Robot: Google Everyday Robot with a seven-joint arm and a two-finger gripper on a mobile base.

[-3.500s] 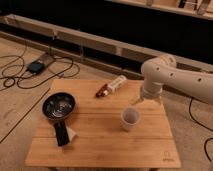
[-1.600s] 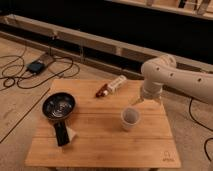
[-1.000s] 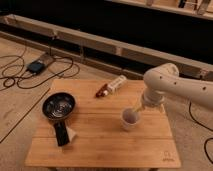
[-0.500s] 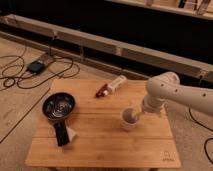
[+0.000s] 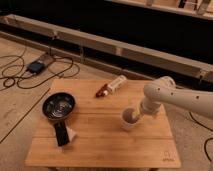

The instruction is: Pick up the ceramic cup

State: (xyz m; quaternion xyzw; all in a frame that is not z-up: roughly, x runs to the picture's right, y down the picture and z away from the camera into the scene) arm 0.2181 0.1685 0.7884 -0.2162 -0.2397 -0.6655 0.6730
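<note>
On table (image 5: 100, 147): one ceramic cup (image 5: 127, 124), one pan (image 5: 58, 106); end effector (image 5: 136, 115) at rim.

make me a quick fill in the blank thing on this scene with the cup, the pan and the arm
1. The gripper is at the rim of the ceramic cup, which stands upright on the wooden ____.
2. In the camera view, the black pan lies to the ____ of the cup.
3. The white bottle lying on its side beyond the cup has a ____ cap.

Missing words: table; left; red
</note>
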